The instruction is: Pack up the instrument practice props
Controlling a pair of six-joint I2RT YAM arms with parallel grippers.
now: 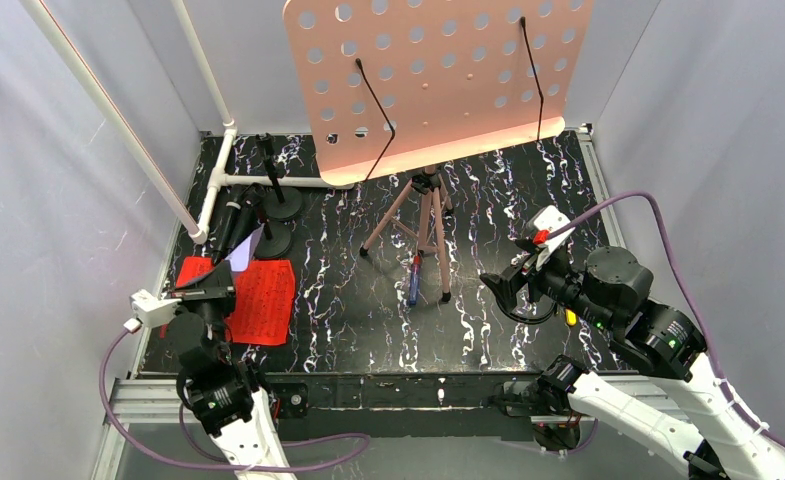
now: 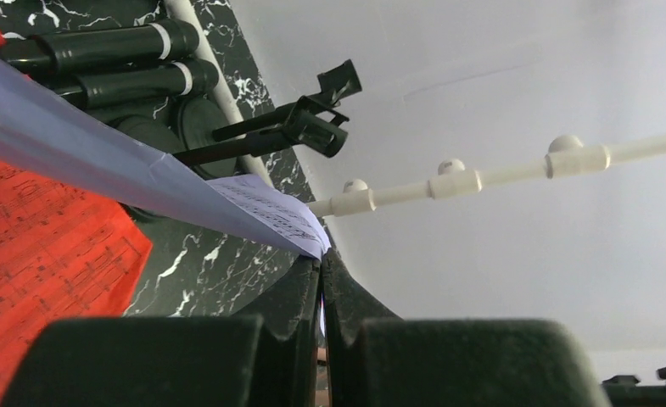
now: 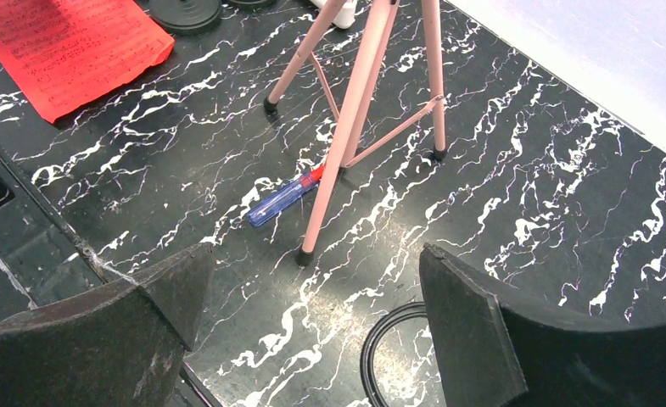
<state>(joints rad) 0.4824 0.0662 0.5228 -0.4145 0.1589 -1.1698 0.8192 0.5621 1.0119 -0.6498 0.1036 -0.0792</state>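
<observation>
The pink hole-punched rack (image 1: 438, 70) stands on pink tripod legs (image 1: 420, 225) mid-table; the legs also show in the right wrist view (image 3: 355, 93). Two black microphones (image 1: 240, 212) lie at the far left by their round black bases (image 1: 280, 205), also seen in the left wrist view (image 2: 109, 59). Red music sheets (image 1: 258, 298) lie flat at the left. My left gripper (image 2: 321, 259) is shut on a corner of a lavender music sheet (image 2: 142, 174) and holds it lifted over the red ones (image 2: 32, 246). My right gripper (image 3: 312, 288) is open and empty, right of the tripod.
A white plastic pipe frame (image 1: 218, 170) runs along the far left. A blue and red screwdriver (image 1: 414, 280) lies under the tripod, also in the right wrist view (image 3: 282, 199). A black cable loop (image 3: 388, 348) lies below the right gripper. Grey curtain walls enclose the table.
</observation>
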